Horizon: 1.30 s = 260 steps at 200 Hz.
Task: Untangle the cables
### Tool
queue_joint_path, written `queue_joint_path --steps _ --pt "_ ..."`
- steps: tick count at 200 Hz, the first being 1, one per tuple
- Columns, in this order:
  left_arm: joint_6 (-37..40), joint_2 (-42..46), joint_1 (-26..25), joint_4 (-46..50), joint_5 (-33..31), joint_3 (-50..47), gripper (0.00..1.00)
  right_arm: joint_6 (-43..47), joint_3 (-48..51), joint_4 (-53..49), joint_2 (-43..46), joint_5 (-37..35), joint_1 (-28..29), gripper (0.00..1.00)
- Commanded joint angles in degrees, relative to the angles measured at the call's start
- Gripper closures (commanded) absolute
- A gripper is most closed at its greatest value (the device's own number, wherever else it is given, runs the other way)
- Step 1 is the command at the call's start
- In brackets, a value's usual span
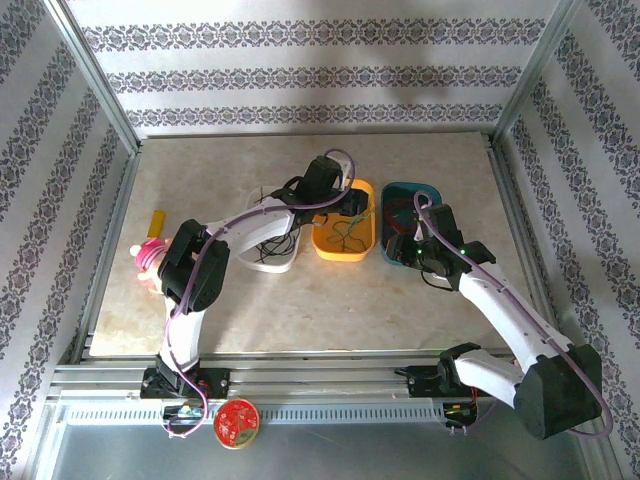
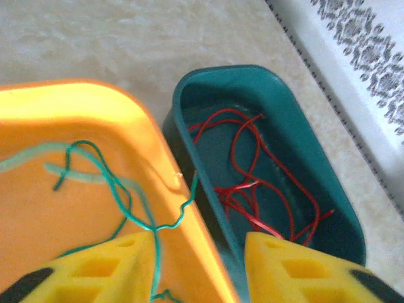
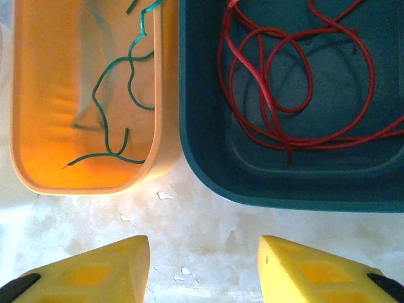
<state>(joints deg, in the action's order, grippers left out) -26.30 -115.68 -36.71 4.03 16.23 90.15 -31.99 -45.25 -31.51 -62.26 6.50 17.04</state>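
Left fingers (image 2: 107, 268) stand released over the orange tray (image 2: 95, 107), in which the green cable (image 2: 151, 226) lies loose. Right fingers (image 3: 315, 271) hang released above the bare bench (image 3: 208, 208), beside the teal tray (image 3: 208, 164) that holds the red cable (image 3: 297, 144). The black cable (image 1: 270, 252) lies in the white tray (image 1: 285, 265).

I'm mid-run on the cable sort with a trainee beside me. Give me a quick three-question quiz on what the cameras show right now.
1. Which tray holds the red cable? A) orange B) teal C) white
2. True or false: the green cable lies in the orange tray.
3. Fill in: the right gripper hovers open over the bare ____, just short of the trays.

Key
1. B, the teal tray
2. True
3. table
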Motion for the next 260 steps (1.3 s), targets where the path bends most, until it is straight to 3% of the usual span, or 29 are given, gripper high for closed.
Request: queue_joint_path --steps 1,26,101,180,260 --pt "0.88 -0.80 1.02 3.33 -0.38 1.36 0.44 1.07 0.34 -1.19 1.37 -1.21 0.19 0.52" --pt "2.32 -1.08 0.88 4.18 2.18 1.99 0.39 1.20 0.43 -1.28 1.26 -1.14 0.18 0.52" --pt "11.01 -9.72 0.94 12.99 15.57 12.39 0.45 0.96 0.17 -1.78 0.70 -0.61 0.11 0.52" --pt "10.25 -17.08 1.23 14.81 15.10 20.69 0.58 0.96 0.69 -2.59 1.63 -0.75 -0.33 0.52" --pt "10.39 -18.08 1.24 14.95 12.99 20.13 0.64 1.77 0.34 -2.51 1.25 0.34 -1.52 0.52"
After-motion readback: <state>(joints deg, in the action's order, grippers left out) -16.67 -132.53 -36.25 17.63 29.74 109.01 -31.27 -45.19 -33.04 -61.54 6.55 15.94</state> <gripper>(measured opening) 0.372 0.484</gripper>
